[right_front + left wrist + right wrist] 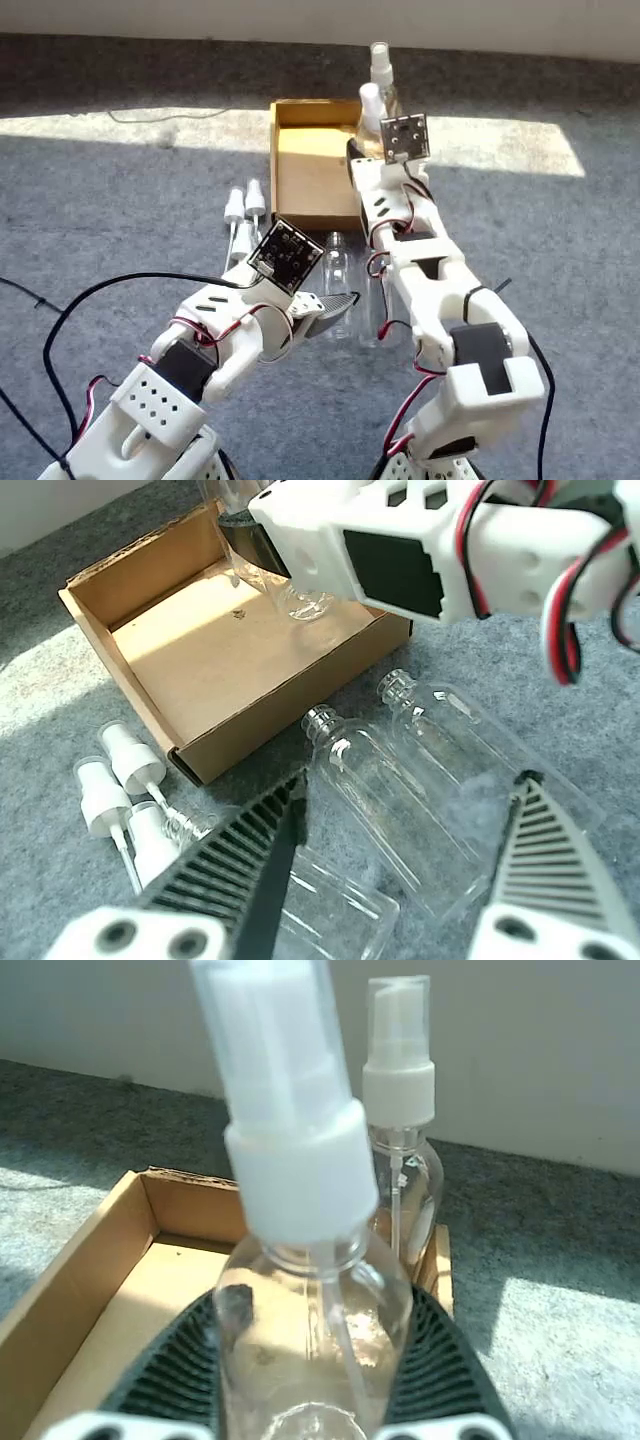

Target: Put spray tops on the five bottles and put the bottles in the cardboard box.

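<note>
**Desk:** From above, who holds what?

**Caption:** A cardboard box (pixel 276 170) lies open at the far side of the grey worktop (pixel 570 280). The right arm (pixel 430 270) runs along the box's right wall. A capped bottle (pixel 369 112) stands upright at its end, over the box's far right part. A second capped bottle (pixel 381 62) stands just beyond it; whether it is inside the box or outside cannot be told. White spray tops (pixel 245 203) lie left of the box's near corner.

**Desk:** And the left wrist camera?

**Caption:** The left gripper (pixel 400 870) gapes wide and holds nothing. It hangs above an uncapped bottle (pixel 365 780) and a neighbouring bottle (pixel 455 745). Both lie flat, side by side, just near of the box with their necks toward it. A third bottle (pixel 335 915) lies partly under the gripper, beside the spray tops.

**Desk:** The right wrist camera?

**Caption:** The right gripper (pixel 312 1340) is clamped on the capped bottle's clear body, pressing it from both sides, with the white spray top on its neck. The second capped bottle rises behind, near the box's far right corner.
</note>
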Robot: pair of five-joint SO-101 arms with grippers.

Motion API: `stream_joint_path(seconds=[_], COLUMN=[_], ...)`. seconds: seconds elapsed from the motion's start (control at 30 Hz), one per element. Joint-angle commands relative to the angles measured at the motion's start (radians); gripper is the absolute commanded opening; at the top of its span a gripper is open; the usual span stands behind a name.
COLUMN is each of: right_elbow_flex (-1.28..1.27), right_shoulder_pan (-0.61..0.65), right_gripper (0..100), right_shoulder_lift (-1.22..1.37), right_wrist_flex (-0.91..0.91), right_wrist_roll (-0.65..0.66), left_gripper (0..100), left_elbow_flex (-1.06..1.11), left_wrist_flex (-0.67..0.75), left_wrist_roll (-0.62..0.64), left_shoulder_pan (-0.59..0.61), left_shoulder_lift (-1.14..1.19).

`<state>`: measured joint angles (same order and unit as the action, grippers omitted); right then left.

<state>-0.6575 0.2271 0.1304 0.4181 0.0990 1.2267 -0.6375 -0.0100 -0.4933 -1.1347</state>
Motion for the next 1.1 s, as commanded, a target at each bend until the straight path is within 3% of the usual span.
stream_joint_path(seconds=[0.0,1.07], right_elbow_flex=[0.096,0.213], right_shoulder_pan=[-0.019,-0.039], right_gripper=[0.3,0.6], right_shoulder_lift=[0.016,0.193], right_wrist_flex=[0.027,0.025], right_wrist_roll=[-0.014,-0.008], left_gripper=[29,29], left_elbow_flex=[-0.004,-0.002], left_wrist_flex=[0.017,0.017], left_wrist_roll=[0.002,0.002], left_shoulder_pan=[0.005,0.012], left_shoulder_lift=[-0.007,-0.007])
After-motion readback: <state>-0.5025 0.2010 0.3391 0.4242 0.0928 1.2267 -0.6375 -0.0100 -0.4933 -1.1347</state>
